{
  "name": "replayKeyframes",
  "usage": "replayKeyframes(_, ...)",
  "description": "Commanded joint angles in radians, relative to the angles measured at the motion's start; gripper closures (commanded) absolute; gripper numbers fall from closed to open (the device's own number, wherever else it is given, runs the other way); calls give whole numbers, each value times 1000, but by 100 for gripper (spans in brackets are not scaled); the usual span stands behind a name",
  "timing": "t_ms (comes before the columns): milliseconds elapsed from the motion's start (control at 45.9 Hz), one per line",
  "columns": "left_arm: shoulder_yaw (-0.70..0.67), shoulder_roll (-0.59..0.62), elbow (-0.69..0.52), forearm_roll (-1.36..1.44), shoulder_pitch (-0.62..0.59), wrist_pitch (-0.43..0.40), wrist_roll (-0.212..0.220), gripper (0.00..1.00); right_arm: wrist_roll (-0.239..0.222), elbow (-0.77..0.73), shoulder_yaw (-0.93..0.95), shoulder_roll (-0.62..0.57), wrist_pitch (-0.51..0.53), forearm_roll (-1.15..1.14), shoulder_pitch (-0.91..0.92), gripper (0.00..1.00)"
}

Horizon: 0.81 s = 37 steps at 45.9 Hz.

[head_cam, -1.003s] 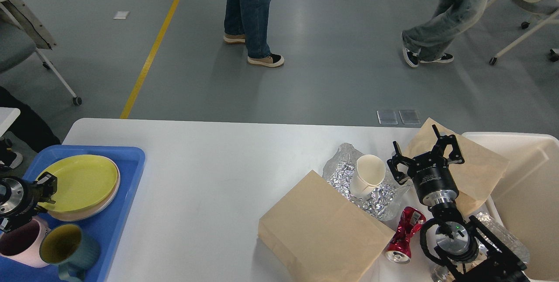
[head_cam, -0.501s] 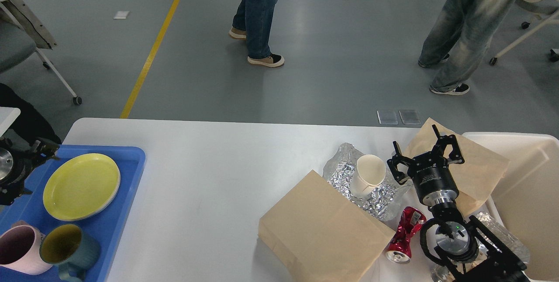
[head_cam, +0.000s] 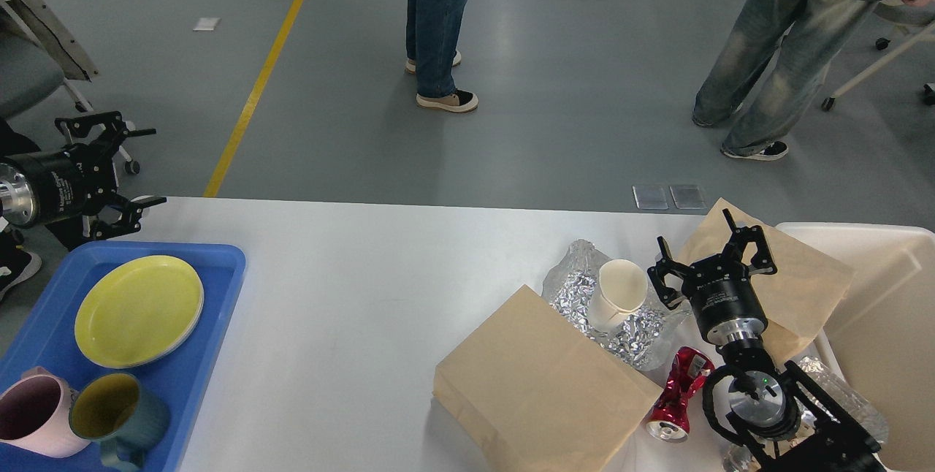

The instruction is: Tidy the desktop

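Since a second ago our left gripper (head_cam: 135, 165) has lifted off the yellow plate (head_cam: 139, 309) in the blue tray (head_cam: 219, 297) and swung out past the counter's (head_cam: 350, 282) far left corner, jaws spread and empty; our right gripper (head_cam: 712, 256) has not moved, jaws open between paper cup (head_cam: 617, 293) and far paper bag (head_cam: 796, 286). Beside the near paper bag, the crushed red can (head_cam: 678, 393) could roll if our right arm nudges it. Closing on the cup may drag the foil (head_cam: 628, 329) along.
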Motion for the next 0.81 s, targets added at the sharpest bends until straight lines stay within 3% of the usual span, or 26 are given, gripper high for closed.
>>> replayKeyframes(0,-442,-77,0,0,203,-4,0,4,0,0,0,0,0,0,0,0)
replayKeyframes(87,-627,-178,-1,15,280,19,0,4,0,0,0,0,0,0,0,0)
replayKeyframes(196,-757,-247,-38,72,353,23,-6,4,0,0,0,0,0,0,0,0)
replayKeyframes(240,-818,-259,-70,79,402,23,-23,4,0,0,0,0,0,0,0,0)
replayKeyframes(371,-1074,-330,-260,241,609,80,-139,4,0,0,0,-1,0,0,0,0)
replayKeyframes(523,-1380,-531,-409,588,789,158,-138,4,0,2,0,0,0,0,0,0)
replayKeyframes(785,-1454,-558,-400,644,803,158,-159,4,0,2,0,-1,0,0,0,0)
